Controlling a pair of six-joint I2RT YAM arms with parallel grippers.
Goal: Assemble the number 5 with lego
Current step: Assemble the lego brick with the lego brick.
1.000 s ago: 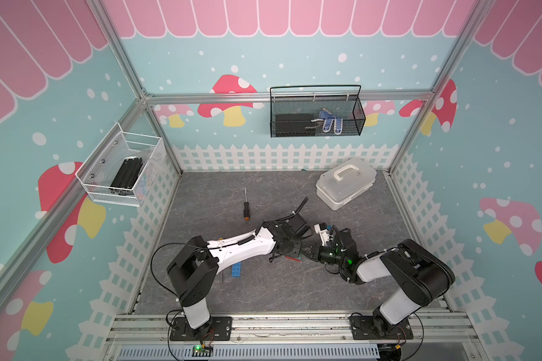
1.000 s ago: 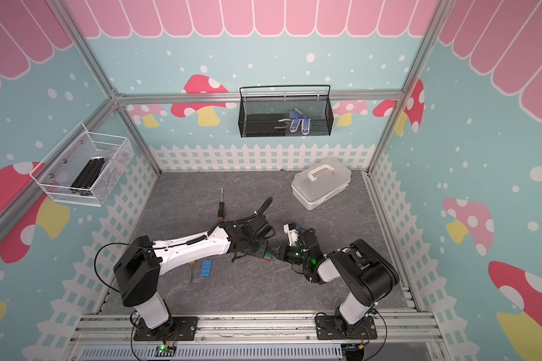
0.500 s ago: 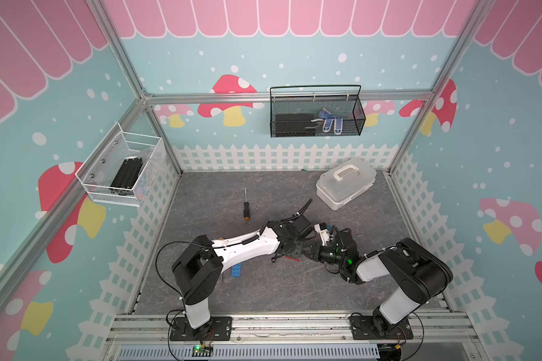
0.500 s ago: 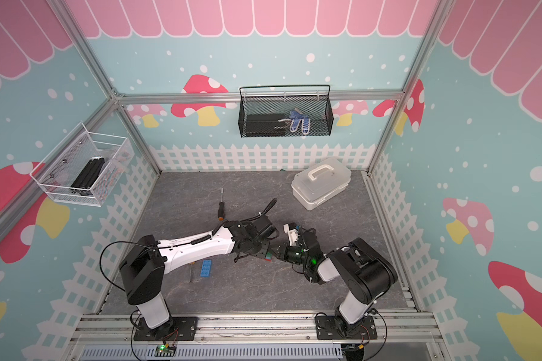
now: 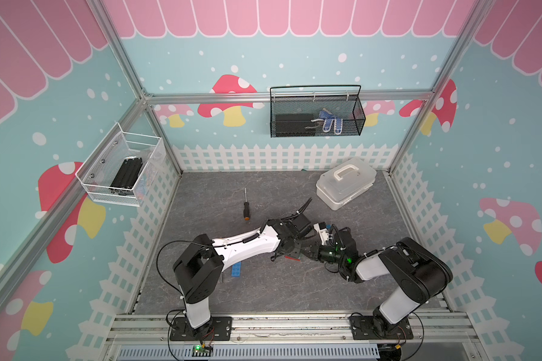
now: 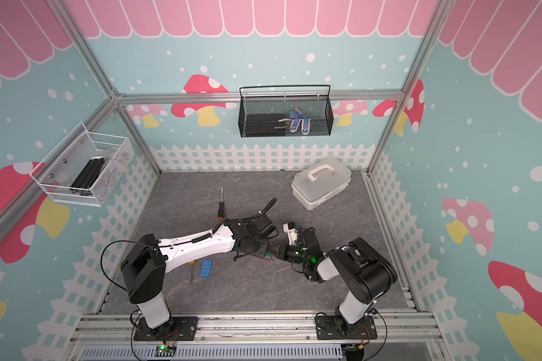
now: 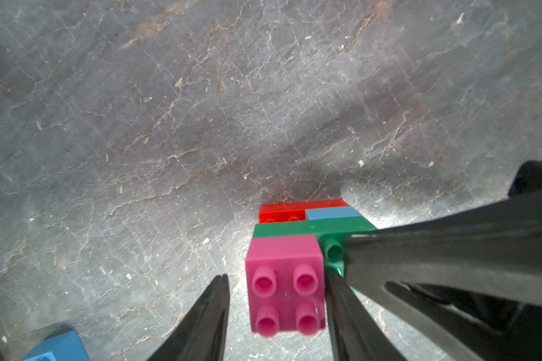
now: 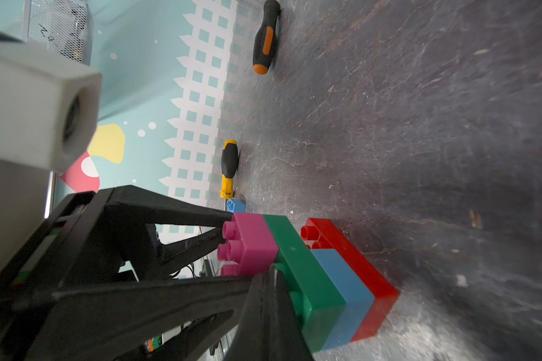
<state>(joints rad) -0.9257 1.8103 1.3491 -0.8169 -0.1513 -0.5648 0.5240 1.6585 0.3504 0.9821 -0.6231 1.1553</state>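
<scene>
Grey stone-pattern tabletop (image 5: 279, 293) bare along front edge, far-left stretch open save black-and-orange screwdriver (image 5: 246, 208), white lidded plastic box (image 5: 344, 184) fills far-right corner, long blue studded brick (image 5: 236, 269) and yellow-handled screwdriver (image 8: 229, 168) beside white left arm (image 5: 248, 247), right arm (image 5: 370, 268) meeting it mid-table.

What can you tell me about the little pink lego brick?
The pink brick is a small, shiny plastic square with four round studs. It is pressed onto one end of the long green brick, studs pointing at the left claw. That claw is open around it: one finger stands off, the other sits right beside it. The shut right claw touches the green brick next to it.
</scene>
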